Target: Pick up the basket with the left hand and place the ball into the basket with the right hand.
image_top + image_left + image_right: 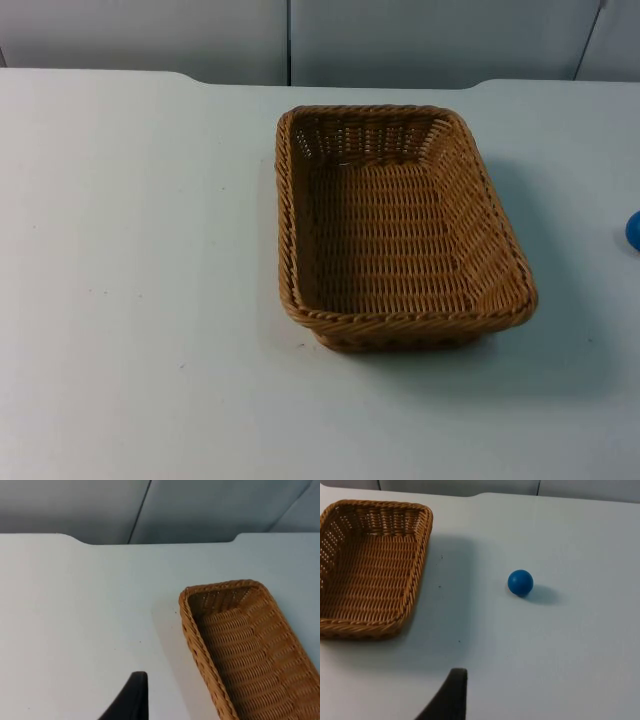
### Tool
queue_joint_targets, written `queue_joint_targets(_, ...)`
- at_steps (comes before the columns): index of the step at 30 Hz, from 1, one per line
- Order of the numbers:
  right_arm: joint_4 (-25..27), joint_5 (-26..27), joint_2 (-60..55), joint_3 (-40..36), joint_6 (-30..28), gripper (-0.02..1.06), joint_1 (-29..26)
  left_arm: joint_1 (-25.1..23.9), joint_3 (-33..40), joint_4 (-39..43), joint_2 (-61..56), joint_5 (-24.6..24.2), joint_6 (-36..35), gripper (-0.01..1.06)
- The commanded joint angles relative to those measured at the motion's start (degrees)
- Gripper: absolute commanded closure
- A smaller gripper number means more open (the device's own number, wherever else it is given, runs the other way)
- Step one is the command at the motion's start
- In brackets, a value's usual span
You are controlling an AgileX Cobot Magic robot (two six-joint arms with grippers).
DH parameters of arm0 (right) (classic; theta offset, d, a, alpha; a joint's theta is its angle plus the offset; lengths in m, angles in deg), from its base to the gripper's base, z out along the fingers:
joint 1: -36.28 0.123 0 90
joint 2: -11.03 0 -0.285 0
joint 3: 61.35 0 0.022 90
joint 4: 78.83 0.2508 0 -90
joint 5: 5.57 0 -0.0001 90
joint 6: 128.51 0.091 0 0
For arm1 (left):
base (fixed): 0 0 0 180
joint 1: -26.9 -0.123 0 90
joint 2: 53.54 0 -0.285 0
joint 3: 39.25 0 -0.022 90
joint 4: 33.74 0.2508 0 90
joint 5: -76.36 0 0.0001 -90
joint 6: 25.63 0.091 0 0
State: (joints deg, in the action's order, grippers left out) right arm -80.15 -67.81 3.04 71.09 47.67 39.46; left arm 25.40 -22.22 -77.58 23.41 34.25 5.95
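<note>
One black fingertip (131, 697) of the left gripper is showing in the left wrist view, hanging over bare white table (75, 620) with the basket's (240, 645) woven side standing off to one side of it, apart and untouched. Whether that gripper is open or closed cannot be told, as its second finger is not showing. The right gripper is likewise showing a single black fingertip (449, 697) in the right wrist view, hovering over bare table; its opening cannot be judged either, and it is gripping nothing that can be seen.

Beyond that fingertip, the tan wicker basket (370, 565) is sitting flat on the table, open side up and holding nothing, while the blue ball (520, 582) is resting on the table surface well apart from the basket's rim, casting a small shadow beside it.

From above, the basket (400, 225) is lying near the middle of the table (130, 280), rectangular, its long sides running away from the camera. The ball (633, 231) is peeking in at the picture's right edge, clear of the basket. Farther back, the table is ending at the grey partition wall (400, 35).
</note>
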Motion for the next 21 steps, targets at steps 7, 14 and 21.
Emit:
queue_joint_targets(7,-0.15,0.57,0.2,-0.39,-0.2,0.0,-0.45,-0.09,-0.39,-10.69,12.42,0.86,8.97,0.0)
queue_joint_targets(14,-0.15,0.57,0.2,-0.39,-0.2,0.0,-0.45,1.06,-0.62,-19.96,22.19,0.52,17.29,0.0)
queue_joint_targets(21,-0.38,0.57,0.2,-0.39,0.32,0.0,-0.45,7.93,-3.51,-19.85,29.44,3.42,17.88,0.0)
